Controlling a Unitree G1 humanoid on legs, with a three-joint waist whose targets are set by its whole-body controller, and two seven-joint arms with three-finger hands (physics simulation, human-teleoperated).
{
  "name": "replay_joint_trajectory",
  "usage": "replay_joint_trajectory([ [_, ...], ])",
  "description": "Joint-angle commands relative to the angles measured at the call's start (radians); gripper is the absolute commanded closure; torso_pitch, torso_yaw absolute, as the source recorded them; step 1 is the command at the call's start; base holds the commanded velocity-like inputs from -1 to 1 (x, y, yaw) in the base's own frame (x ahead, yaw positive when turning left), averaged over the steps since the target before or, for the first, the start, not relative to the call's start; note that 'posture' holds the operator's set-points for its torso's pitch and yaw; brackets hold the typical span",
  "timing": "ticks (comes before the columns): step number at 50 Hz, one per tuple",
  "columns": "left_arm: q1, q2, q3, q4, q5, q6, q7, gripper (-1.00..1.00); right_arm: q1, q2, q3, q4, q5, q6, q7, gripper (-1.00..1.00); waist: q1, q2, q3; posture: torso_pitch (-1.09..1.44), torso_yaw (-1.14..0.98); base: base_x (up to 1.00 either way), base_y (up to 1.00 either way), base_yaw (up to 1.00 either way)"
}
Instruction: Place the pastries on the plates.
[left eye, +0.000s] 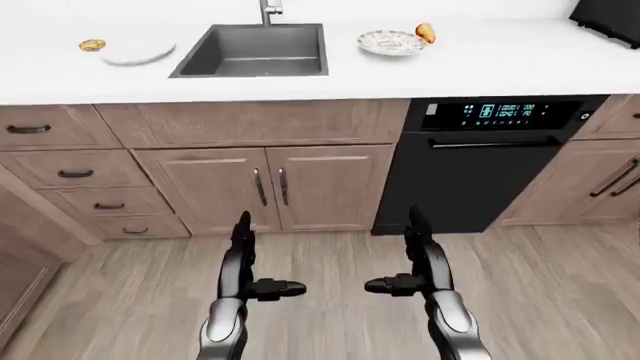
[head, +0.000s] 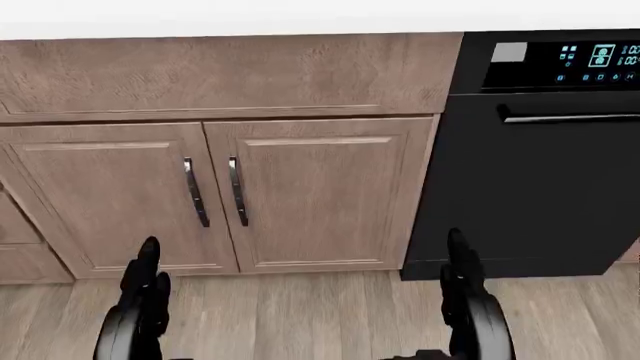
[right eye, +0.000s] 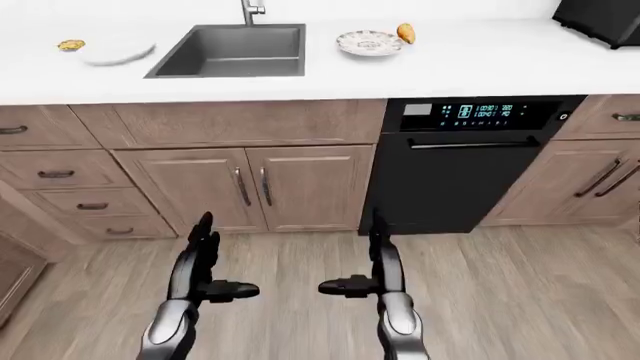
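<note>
At the upper left of the left-eye view a pastry (left eye: 92, 45) sits just beside a white plate (left eye: 137, 52); right of the sink (left eye: 256, 49), another pastry (left eye: 426, 33) touches the patterned plate (left eye: 391, 43). My left hand (left eye: 262, 279) and right hand (left eye: 402, 279), low in frame, are spread open and empty, well apart from the surface (left eye: 480, 64), so reaching from here I'd likely fall short or knock a pastry away.

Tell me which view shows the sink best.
The left-eye view: the sink shows whole, with the basin and the faucet base above it. The right-eye view shows nearly the same, slightly smaller. The head view looks lower, at cabinet doors, and misses it.
</note>
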Motion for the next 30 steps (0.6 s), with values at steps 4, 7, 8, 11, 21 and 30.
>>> replay_joint_trajectory([
  [4,-0.121,0.036,-0.001,-0.416,0.035,0.300,-0.026,-1.00,-0.142,-0.039,-0.027,-0.381,-0.011,0.249,0.008,-1.00,0.007,-0.002,-0.034,0.00,0.00,0.00,0.00,0.00],
  [7,-0.254,0.060,0.024,-0.489,0.061,0.458,-0.041,-1.00,-0.268,-0.068,-0.055,-0.465,-0.003,0.384,0.013,-1.00,0.009,-0.009,-0.069,0.00,0.00,0.00,0.00,0.00],
  [8,-0.310,0.075,0.031,-0.499,0.063,0.511,-0.054,-1.00,-0.319,-0.084,-0.064,-0.479,-0.002,0.426,0.016,-1.00,0.010,-0.008,-0.074,0.00,0.00,0.00,0.00,0.00],
  [11,-0.500,0.126,0.064,-0.461,0.060,0.614,-0.075,-1.00,-0.531,-0.151,-0.102,-0.436,0.010,0.533,0.016,-1.00,0.011,-0.006,-0.084,0.00,0.00,0.00,0.00,0.00],
  [21,-0.948,0.267,0.098,-0.173,0.052,0.658,-0.121,-1.00,-0.901,-0.312,-0.143,-0.191,0.061,0.567,0.025,-1.00,0.011,0.009,-0.041,0.00,0.00,0.29,-0.07,0.00],
  [30,-0.987,0.320,0.114,-0.187,0.041,0.708,-0.120,-1.00,-0.970,-0.353,-0.139,-0.150,0.064,0.569,0.045,-1.00,0.030,-0.067,-0.038,0.00,0.00,0.55,-0.14,0.00],
])
